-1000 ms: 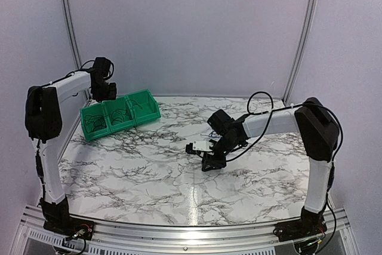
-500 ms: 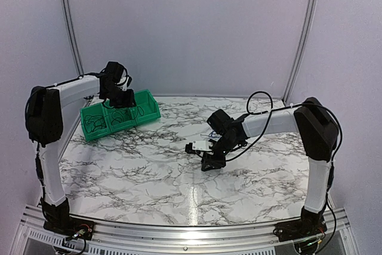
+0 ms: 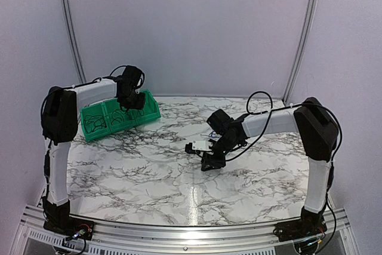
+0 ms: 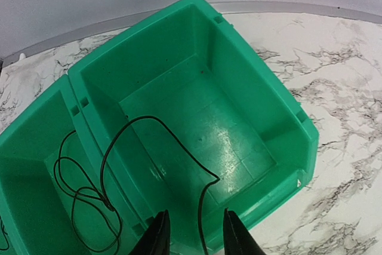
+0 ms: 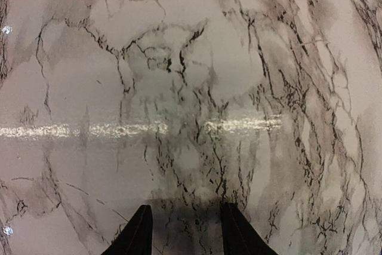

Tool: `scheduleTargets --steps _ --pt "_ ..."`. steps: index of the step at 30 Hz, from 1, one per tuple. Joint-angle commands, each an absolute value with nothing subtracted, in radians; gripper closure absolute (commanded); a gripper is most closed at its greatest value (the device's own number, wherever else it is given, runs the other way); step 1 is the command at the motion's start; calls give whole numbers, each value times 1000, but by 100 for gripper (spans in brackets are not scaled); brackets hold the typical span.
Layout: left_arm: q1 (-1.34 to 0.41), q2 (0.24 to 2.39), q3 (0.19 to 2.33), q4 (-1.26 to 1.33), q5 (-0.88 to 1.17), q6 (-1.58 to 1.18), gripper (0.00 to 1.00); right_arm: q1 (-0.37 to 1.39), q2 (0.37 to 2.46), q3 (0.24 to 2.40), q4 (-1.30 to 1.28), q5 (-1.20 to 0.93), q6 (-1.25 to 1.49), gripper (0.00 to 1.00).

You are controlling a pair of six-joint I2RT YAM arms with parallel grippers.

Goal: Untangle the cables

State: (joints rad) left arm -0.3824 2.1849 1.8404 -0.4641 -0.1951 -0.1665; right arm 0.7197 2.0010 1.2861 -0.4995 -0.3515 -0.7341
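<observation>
Left claw (image 4: 196, 218) shifted over bin (image 4: 242, 70), ajar, wrist-view cable (image 4: 143, 117) between; right claw (image 5: 185, 208) ajar, empty

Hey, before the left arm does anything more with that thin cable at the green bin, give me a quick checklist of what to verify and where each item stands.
1. Left gripper above the end compartment of the bin: ok.
2. Cable lined up with the left gripper: ok, it runs between the fingers.
3. Firm grip on the cable: not ok, the jaws stand much wider than the wire.
4. Cable inside one compartment only: not ok, it drapes over the divider into the next compartment.
5. Cable free of the loops lying there: cannot tell.
6. Right gripper out of the way: ok, open and empty over the table.
</observation>
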Motion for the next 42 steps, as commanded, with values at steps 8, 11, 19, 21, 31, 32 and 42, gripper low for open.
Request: scheduleTargets --steps 8,11,19,21,31,32,42 --pt "-381 2270 1935 -483 -217 -173 97 727 2115 1224 -602 -240 -744 60" --pt "-382 2233 1926 -481 -235 -180 100 726 2118 1223 -603 -238 -745 60" --pt "-378 1982 1714 -394 -373 -176 100 725 2127 1224 -600 -233 -746 60" --pt "-367 1936 1660 -379 -411 -178 100 727 2131 1226 -601 -235 -746 60" --pt "-318 1896 1514 -317 -378 -253 100 727 2140 1233 -608 -241 -742 60" --pt "-316 1909 1516 -316 -374 -256 100 727 2139 1233 -609 -240 -741 60" --pt "-279 2108 1637 -315 -293 -243 100 727 2142 1236 -611 -239 -739 61"
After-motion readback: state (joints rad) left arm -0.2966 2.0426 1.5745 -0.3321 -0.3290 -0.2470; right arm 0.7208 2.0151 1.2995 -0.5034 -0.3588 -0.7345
